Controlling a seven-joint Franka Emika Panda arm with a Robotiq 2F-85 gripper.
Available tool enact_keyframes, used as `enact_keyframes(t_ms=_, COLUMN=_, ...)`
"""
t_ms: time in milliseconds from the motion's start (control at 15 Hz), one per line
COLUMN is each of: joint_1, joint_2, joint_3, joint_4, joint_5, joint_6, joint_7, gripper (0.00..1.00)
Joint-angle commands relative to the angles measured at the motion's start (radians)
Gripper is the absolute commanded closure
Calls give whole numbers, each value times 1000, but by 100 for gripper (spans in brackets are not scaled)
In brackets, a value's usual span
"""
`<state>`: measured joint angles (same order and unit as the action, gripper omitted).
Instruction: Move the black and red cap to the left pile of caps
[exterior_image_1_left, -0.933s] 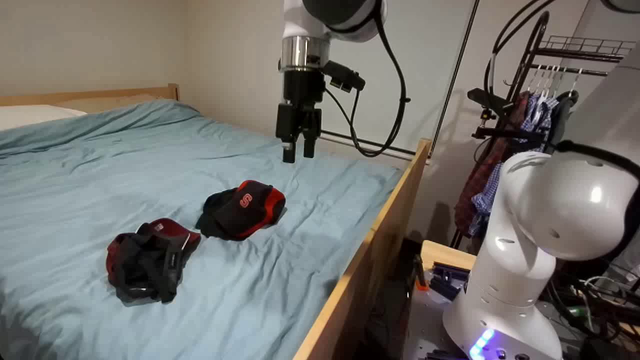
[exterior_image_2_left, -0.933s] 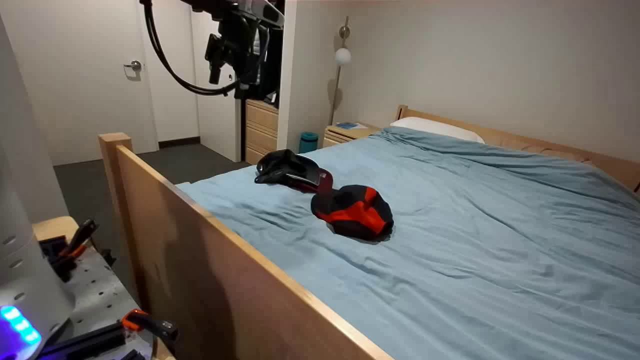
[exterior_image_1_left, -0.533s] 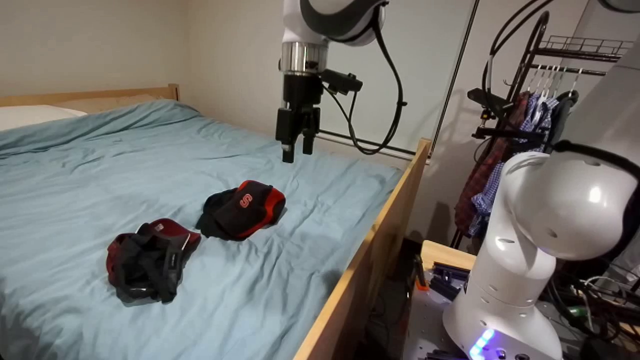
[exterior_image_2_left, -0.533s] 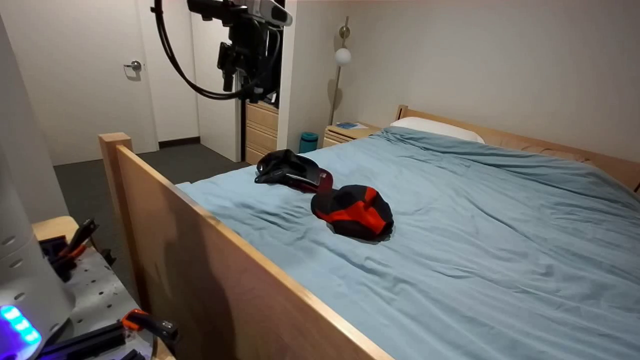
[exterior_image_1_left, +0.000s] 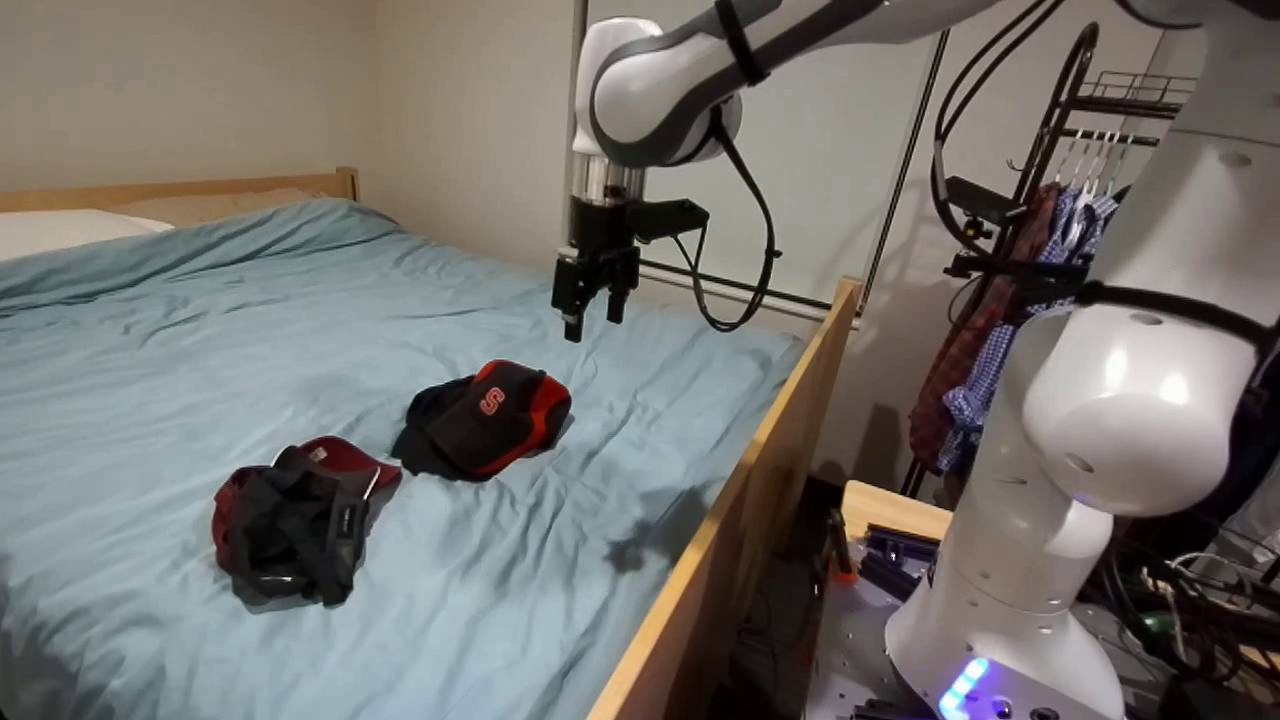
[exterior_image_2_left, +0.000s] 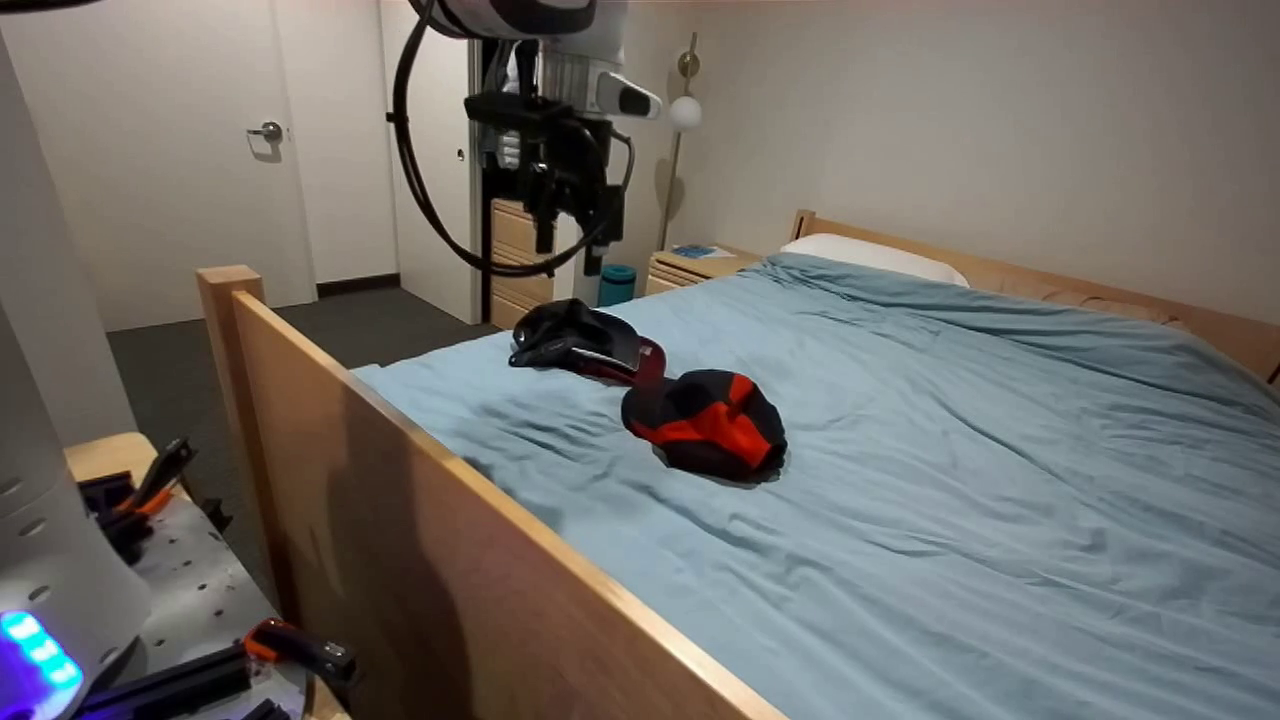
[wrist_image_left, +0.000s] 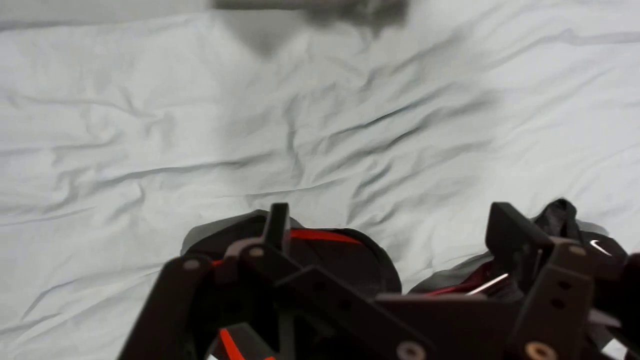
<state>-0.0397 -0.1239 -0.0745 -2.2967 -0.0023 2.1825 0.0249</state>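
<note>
One wide bed (exterior_image_1_left: 330, 290): spread with rumpled blue bedding (exterior_image_2_left: 980, 450) (washed almost to white in the wrist view), closed off by a wooden footboard (exterior_image_1_left: 740, 480).

Robot arm (exterior_image_1_left: 1110, 400): white and grey, based beyond the footboard, extended out above the bed, glowing blue near the bottom.

White pillow (exterior_image_2_left: 870, 258): at the far end, partly tucked under the bedding.

Left pile of caps (exterior_image_1_left: 290, 530): rumpled, black with dark red, lying on the bedding — hard to count cap by cap.

Black and red cap (exterior_image_1_left: 510, 420): dark with bright red panels, lying on the bedding just beside the pile; touching or slightly apart — impossible to tell which.

Gripper (exterior_image_1_left: 594, 322): black, pointed down, raised above the bedding, parted wide at the jaws, apart from both cap and pile in both exterior views.

Fingers (wrist_image_left: 276, 225): well separated, seen in the wrist view against the black and red cap on one side and against the pile on the other.

Letter S (exterior_image_1_left: 491, 401): reddish, set on a dark panel of the cap.
</note>
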Motion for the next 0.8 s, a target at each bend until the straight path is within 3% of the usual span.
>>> enact_keyframes(t_ms=0, joint_1=-12, joint_2=11, joint_3=-1, joint_4=5, joint_5=1, joint_6=3, joint_7=-2, gripper=0)
enact_keyframes(t_ms=200, joint_1=-15, joint_2=17, joint_3=-1, joint_4=9, joint_5=2, joint_6=4, joint_7=-1, gripper=0)
enact_keyframes(t_ms=267, joint_1=-12, joint_2=63, joint_3=-4, joint_4=49, joint_5=38, joint_6=-42, joint_7=-4, gripper=0)
enact_keyframes(t_ms=467, joint_1=-36, joint_2=212, joint_3=-30, joint_4=128, joint_5=98, joint_6=7, joint_7=39, gripper=0)
enact_keyframes(t_ms=733, joint_1=-92, joint_2=414, joint_3=-55, joint_4=276, joint_5=267, joint_6=-7, joint_7=-31, gripper=0)
